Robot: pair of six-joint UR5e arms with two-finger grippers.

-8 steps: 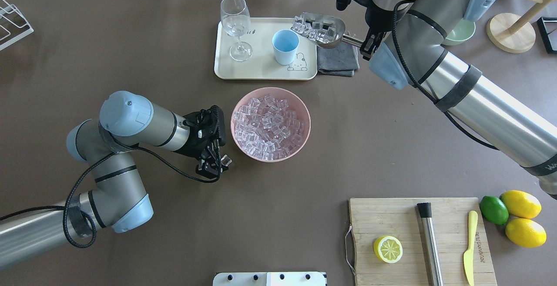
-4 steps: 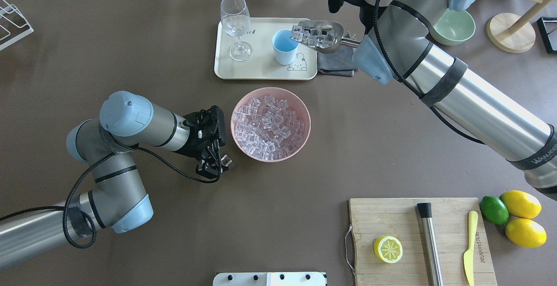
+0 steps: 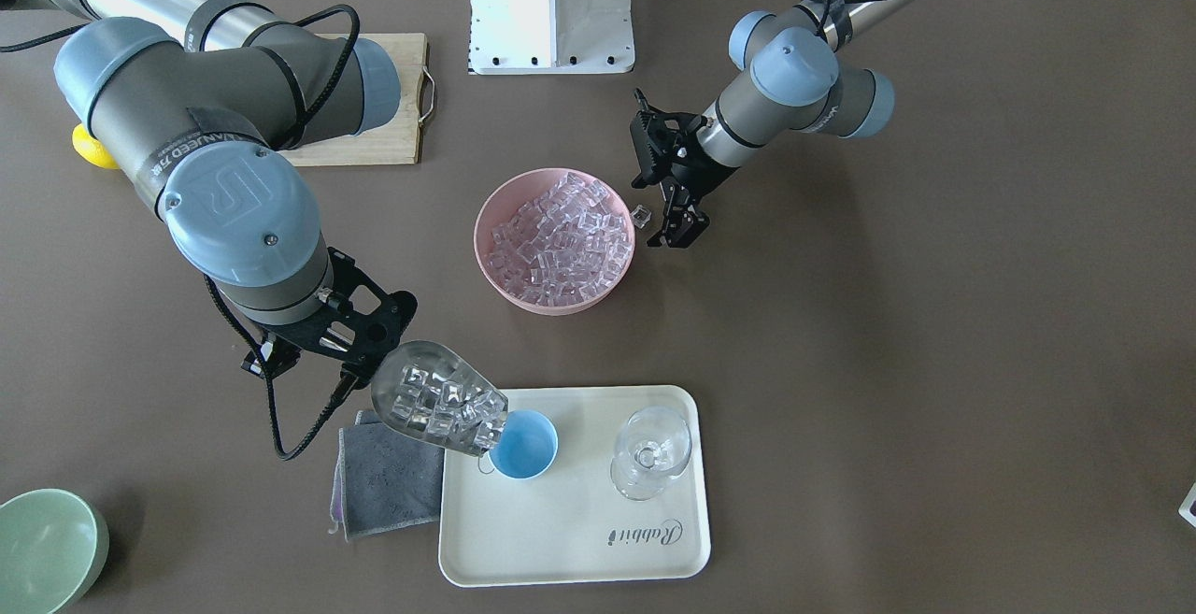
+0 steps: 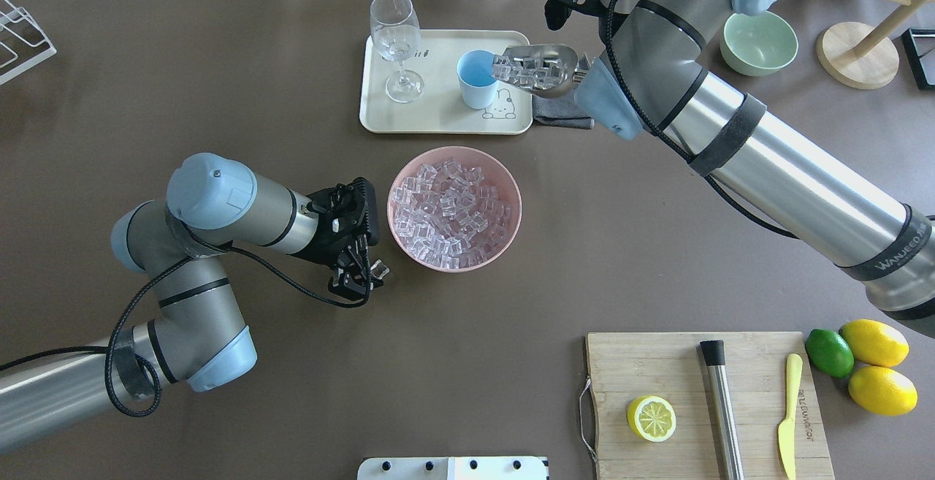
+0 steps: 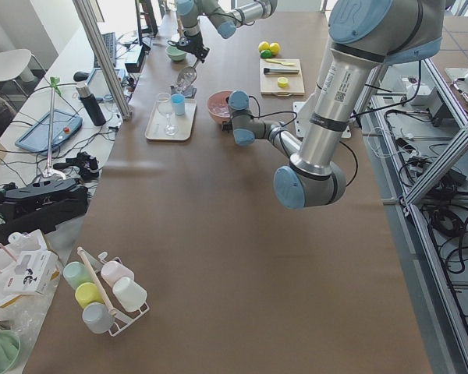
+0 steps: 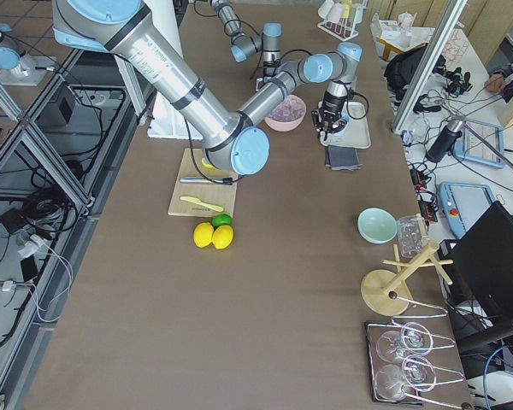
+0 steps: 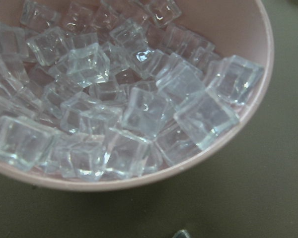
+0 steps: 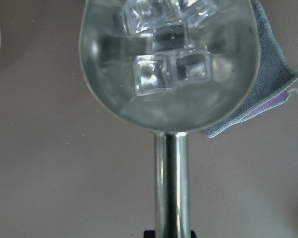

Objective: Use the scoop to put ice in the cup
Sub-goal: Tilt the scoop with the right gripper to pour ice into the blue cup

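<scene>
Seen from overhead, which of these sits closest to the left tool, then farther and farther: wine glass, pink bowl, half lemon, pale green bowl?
From the left tool:
1. pink bowl, just beside it.
2. wine glass, on the tray beyond.
3. half lemon, on the cutting board, right side.
4. pale green bowl, far right corner.

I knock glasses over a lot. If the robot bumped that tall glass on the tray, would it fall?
Probably yes: the glass stands on a thin stem over a small foot, so it looks tippy. It seems empty, so likely light.
</scene>
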